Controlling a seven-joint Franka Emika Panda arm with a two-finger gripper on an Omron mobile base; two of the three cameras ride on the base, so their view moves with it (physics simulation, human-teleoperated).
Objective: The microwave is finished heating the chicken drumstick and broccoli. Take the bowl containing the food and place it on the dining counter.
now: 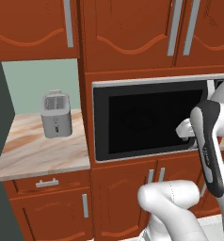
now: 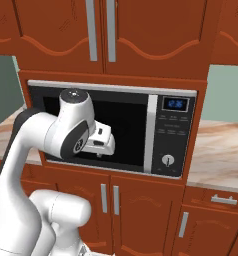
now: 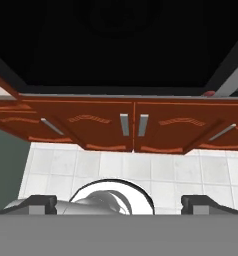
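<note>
Microwave [image 2: 111, 130], door shut, is built into red-brown cabinets, with the pincer [image 3: 118, 202] held wide open just before its black glass, a silver toaster [image 1: 56, 114] set on the marbled tabletop [image 1: 38, 150] to its left, and cabinet doors [image 3: 126, 125] seen below it.
</note>
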